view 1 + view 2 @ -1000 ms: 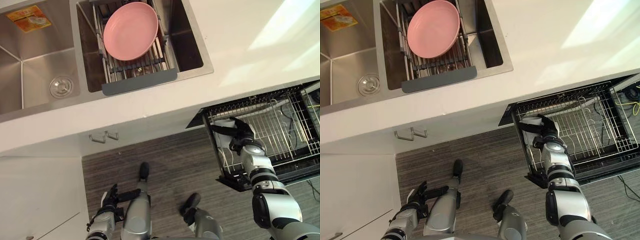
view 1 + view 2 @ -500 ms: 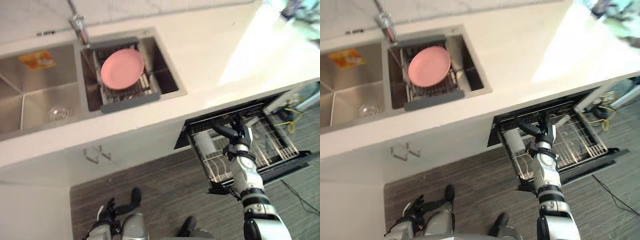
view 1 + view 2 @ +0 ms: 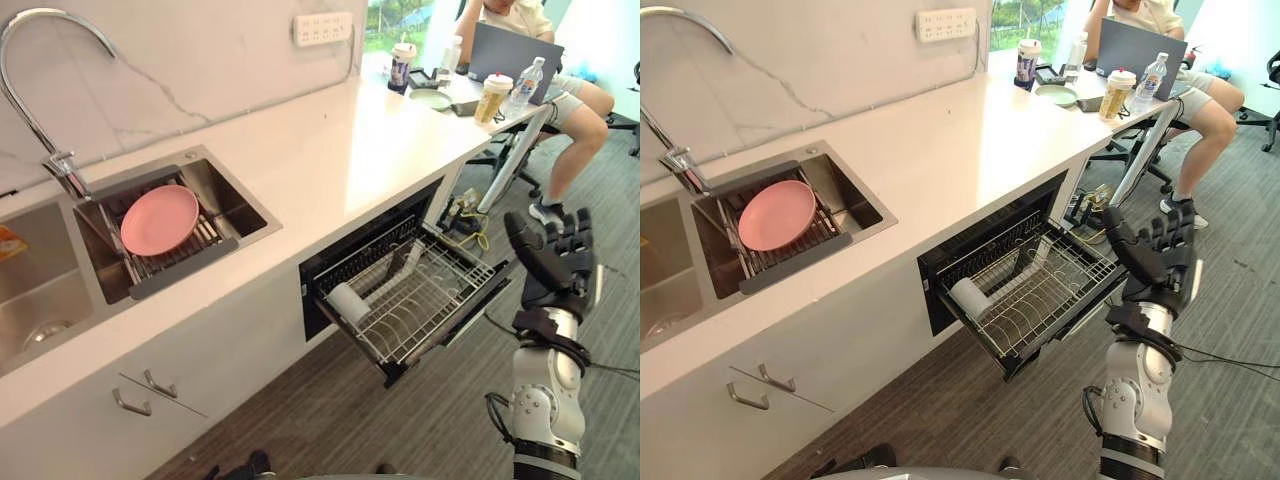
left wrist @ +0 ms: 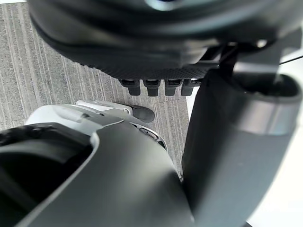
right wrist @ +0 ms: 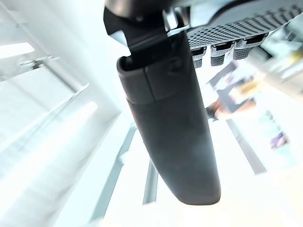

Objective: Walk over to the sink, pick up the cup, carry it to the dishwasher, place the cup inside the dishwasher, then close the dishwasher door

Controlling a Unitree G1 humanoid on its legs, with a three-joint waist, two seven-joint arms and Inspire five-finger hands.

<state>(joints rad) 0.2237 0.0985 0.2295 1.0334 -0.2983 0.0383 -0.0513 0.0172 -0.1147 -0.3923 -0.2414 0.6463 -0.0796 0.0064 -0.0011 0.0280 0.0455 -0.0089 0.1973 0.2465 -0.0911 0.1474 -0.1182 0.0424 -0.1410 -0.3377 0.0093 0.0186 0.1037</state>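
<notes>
My right hand (image 3: pixel 558 272) is raised just beside the pulled-out black dishwasher (image 3: pixel 368 238), with its dark fingers straight, spread and holding nothing. The white cylindrical cup (image 3: pixel 349 303) lies on its side in the chrome wire rack (image 3: pixel 440 285), at the end nearest the steel sink (image 3: pixel 228 196). A round pink plate (image 3: pixel 159 218) rests in the grey drainer rack in the sink. My left hand (image 4: pixel 161 56) shows very close over grey striped floor — whether it is open or closed I cannot tell.

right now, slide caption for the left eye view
Right hand open and upright beside the pulled-out dishwasher rack, white cup lying inside.
</notes>
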